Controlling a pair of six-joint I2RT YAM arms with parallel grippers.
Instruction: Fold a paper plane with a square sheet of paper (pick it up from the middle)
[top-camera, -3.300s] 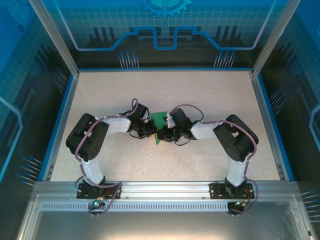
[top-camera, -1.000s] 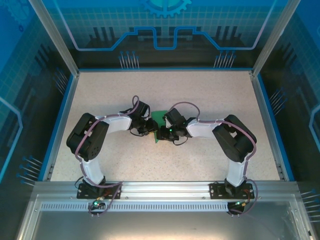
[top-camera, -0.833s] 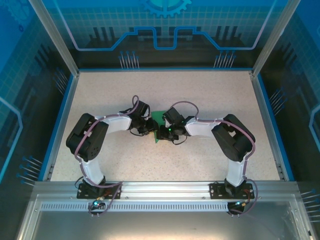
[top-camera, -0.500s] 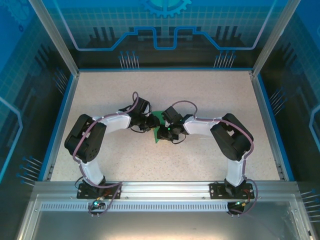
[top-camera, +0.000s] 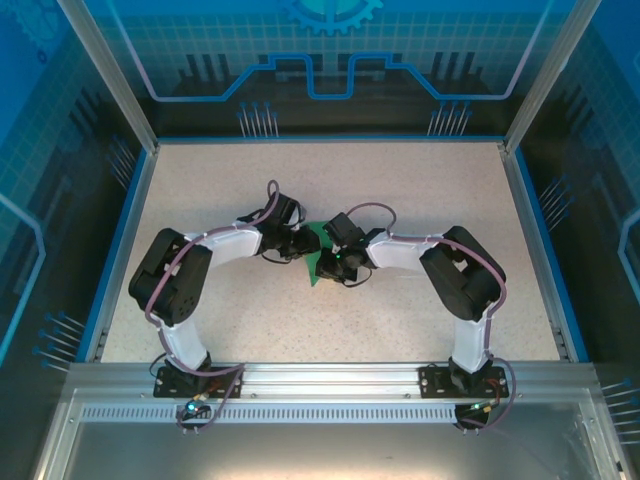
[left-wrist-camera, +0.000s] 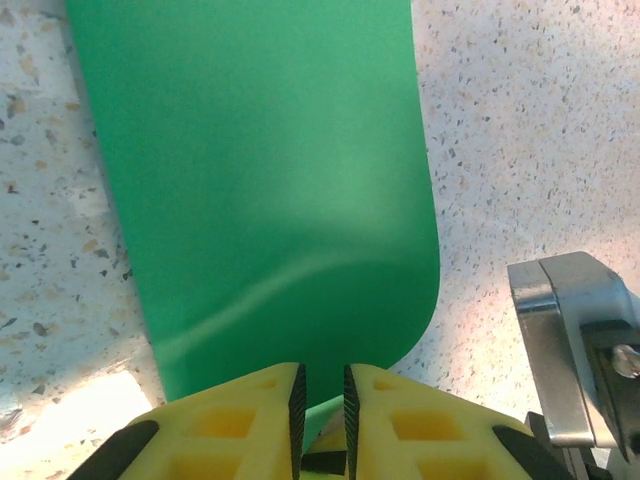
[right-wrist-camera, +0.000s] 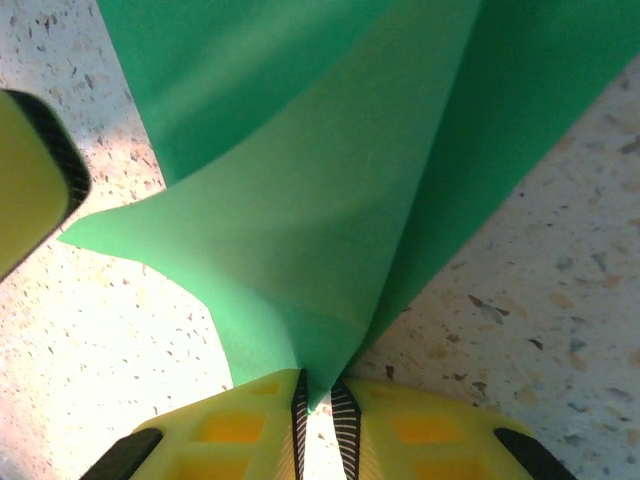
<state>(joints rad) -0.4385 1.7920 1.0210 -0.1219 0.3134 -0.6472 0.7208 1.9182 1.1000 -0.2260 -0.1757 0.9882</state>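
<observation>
**Top external: one grip stays on the sheet**

At the centre of the table (top-camera: 420, 200) we see the left arm (top-camera: 230, 245) and right arm (top-camera: 410, 250) nose to nose, the left having edged toward 12 o'clock. Between them sits the square sheet of paper (top-camera: 315, 270), tented and partly folded. The left gripper (left-wrist-camera: 320, 375) is part open above the sheet. The right gripper (right-wrist-camera: 316, 385), slightly open, nips a folded corner. We judge a crease is underway.

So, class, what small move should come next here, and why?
Probably the right claw should draw its lifted flap across the thin bright-green paper sheet while the left claw stays clear: only the right claw pinches it, and the flap stands uncreased.
</observation>
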